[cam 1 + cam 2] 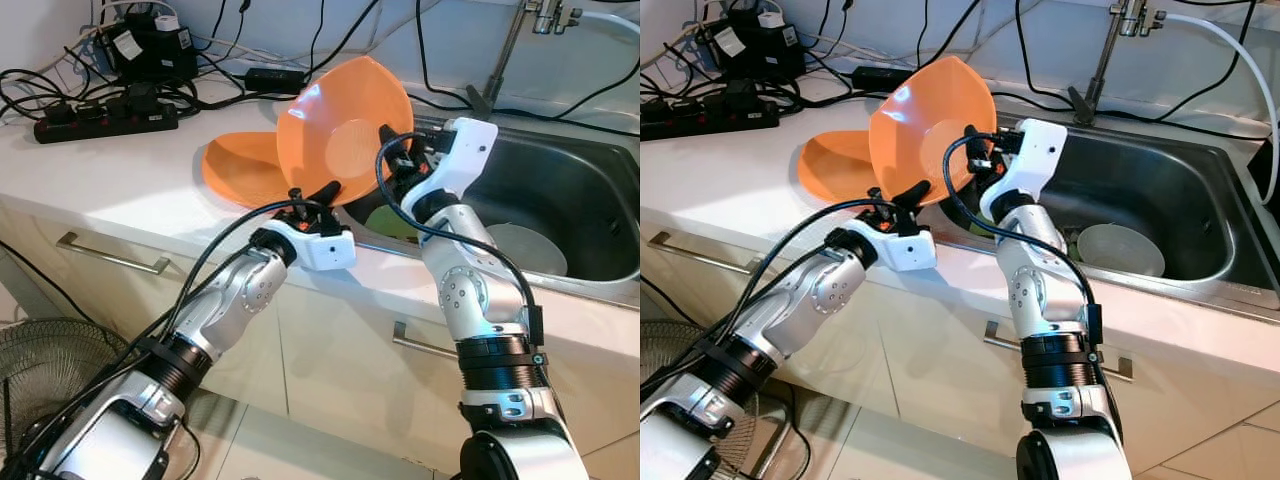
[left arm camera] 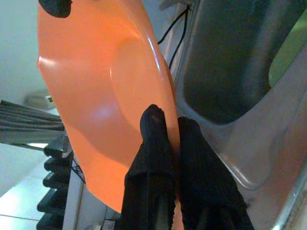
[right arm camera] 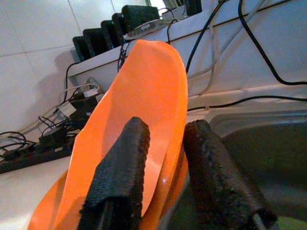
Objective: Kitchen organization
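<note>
Left wrist view: left tool (image 2: pixel 165 127) pinching orange plate (image 2: pixel 100 96)

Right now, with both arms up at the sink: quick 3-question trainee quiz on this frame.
1. True or false: the raised orange plate is gripped by both the left gripper and the right gripper.
2. What lies flat on the counter behind the raised plate?
3. Where is the white bowl? A) counter B) sink C) floor

Key: 1 true. 2 a second orange plate. 3 B.
</note>
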